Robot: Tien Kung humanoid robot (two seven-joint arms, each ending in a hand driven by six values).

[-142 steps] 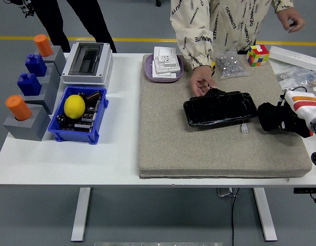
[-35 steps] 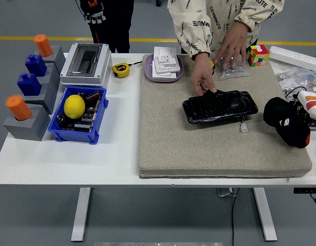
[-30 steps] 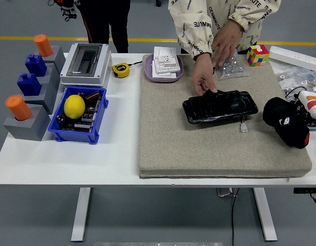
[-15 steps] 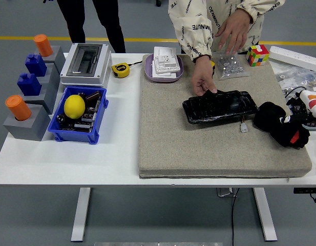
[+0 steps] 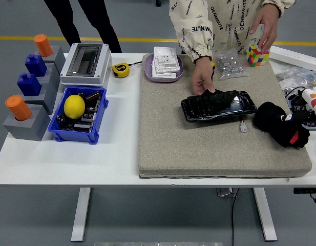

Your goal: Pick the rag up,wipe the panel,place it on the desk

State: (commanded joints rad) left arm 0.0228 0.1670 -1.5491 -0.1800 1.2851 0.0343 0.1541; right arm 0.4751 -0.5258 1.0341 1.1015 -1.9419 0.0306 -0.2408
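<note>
Released by the right hand (image 5: pixel 293 134) (fingers opened), black rag (image 5: pixel 273 119) beside the left-right lying panel (image 5: pixel 218 106).

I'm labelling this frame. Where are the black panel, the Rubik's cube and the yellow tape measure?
black panel (image 5: pixel 218 106), head view, middle of its glossy top.
Rubik's cube (image 5: pixel 257 55), head view, its front face.
yellow tape measure (image 5: pixel 120 69), head view, its case.

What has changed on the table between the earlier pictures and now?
The right hand carried the black rag leftward and down onto the mat, beside the panel. A yellow tape measure appeared. The person's hand still holds the panel's edge; the blue bin stayed.
</note>
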